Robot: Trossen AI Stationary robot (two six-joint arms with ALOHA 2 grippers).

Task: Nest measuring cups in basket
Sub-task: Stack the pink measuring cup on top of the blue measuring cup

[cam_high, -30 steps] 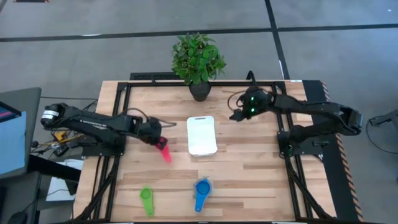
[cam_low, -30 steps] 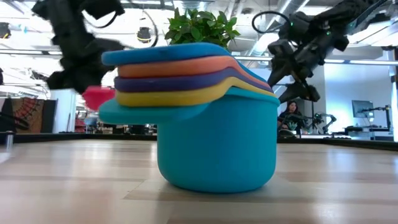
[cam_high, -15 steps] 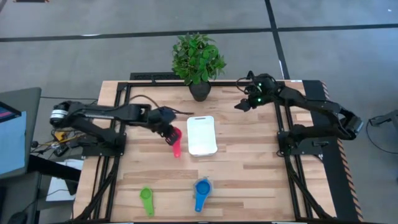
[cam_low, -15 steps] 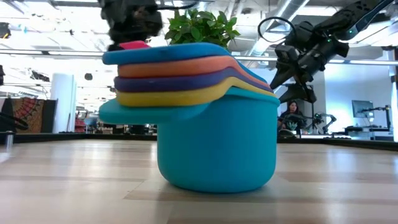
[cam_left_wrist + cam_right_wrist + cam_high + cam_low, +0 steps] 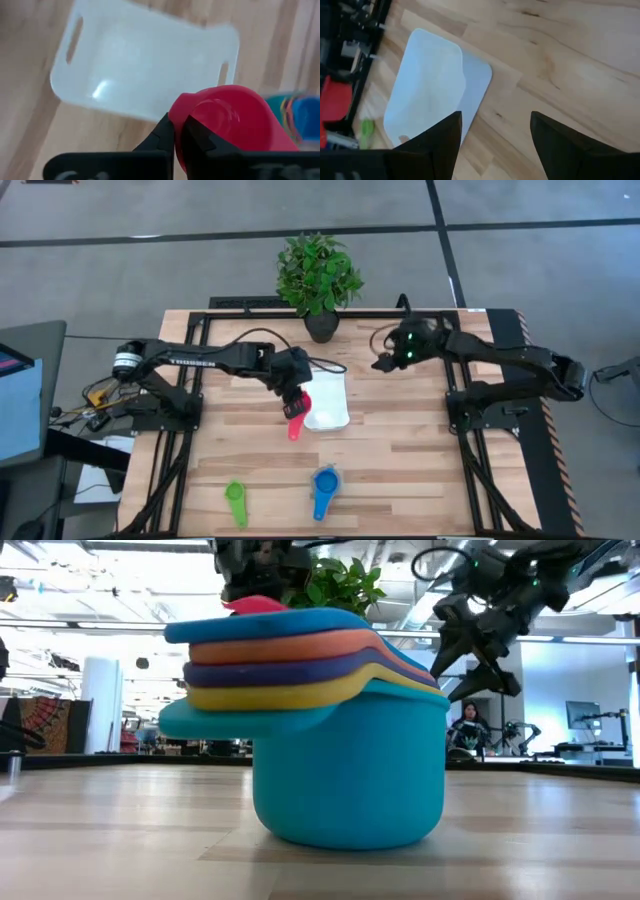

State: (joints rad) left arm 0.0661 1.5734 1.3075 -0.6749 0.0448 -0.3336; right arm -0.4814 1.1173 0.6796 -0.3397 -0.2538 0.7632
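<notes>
The pink cup (image 5: 296, 411) is held pinched in the left claw (image 5: 295, 402) at the basket's (image 5: 330, 392) 9 o'clock edge, and a release onto the blue-topped stack is judged next, while the right claw (image 5: 385, 363), spread wide, is parked at 2 o'clock.

The white basket (image 5: 325, 397) lies mid-desk, a pink cup (image 5: 297, 409) held at its left edge, while the green cup (image 5: 236, 496) and the blue-topped nested stack (image 5: 324, 481) sit near the front edge.
</notes>
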